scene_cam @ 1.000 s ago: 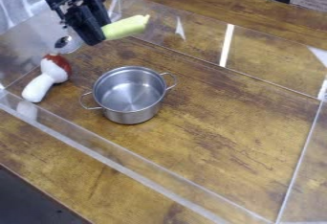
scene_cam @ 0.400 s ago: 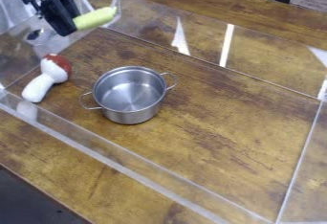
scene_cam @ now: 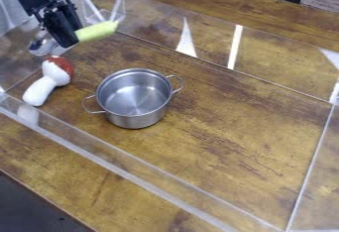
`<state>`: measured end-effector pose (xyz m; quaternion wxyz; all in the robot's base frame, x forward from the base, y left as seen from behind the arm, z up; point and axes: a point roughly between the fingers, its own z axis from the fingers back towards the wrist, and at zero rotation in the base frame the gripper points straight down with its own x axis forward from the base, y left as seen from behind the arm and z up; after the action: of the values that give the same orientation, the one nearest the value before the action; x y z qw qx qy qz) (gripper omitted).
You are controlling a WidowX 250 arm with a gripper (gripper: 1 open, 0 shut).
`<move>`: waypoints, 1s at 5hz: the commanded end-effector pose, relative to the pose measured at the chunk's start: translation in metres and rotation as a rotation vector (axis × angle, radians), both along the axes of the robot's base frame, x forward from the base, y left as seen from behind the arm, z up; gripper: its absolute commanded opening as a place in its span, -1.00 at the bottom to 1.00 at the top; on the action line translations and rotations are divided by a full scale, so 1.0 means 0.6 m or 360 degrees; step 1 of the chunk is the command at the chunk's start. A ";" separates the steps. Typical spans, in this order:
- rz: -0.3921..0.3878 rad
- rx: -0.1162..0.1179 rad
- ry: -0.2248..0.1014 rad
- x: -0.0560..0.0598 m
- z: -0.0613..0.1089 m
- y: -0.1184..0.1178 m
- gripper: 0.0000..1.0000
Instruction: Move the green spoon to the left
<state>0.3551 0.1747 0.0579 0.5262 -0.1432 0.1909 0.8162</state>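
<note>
Yellow-green plastic shows beside the black gripper (scene_cam: pixel 62 30), jaws partly closed on the green spoon (scene_cam: pixel 93 32) at the tray's far-left corner; light, stiff, slick (best gripped mid-handle, I judge).

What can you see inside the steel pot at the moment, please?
The steel pot shows only its bare shiny floor and walls; nothing lies inside. Its near inner wall is hidden by the rim.

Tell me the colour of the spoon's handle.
Yellow-green; the spoon handle shows in the camera view, the only one.
</note>
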 end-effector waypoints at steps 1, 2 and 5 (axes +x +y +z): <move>-0.0080 0.0074 -0.0090 0.019 0.030 0.017 -1.00; -0.0176 0.0070 -0.0094 0.040 0.027 0.014 -1.00; -0.0300 0.0066 -0.0111 0.054 0.063 -0.009 -1.00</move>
<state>0.3837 0.1715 0.0470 0.5892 -0.1243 0.2186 0.7679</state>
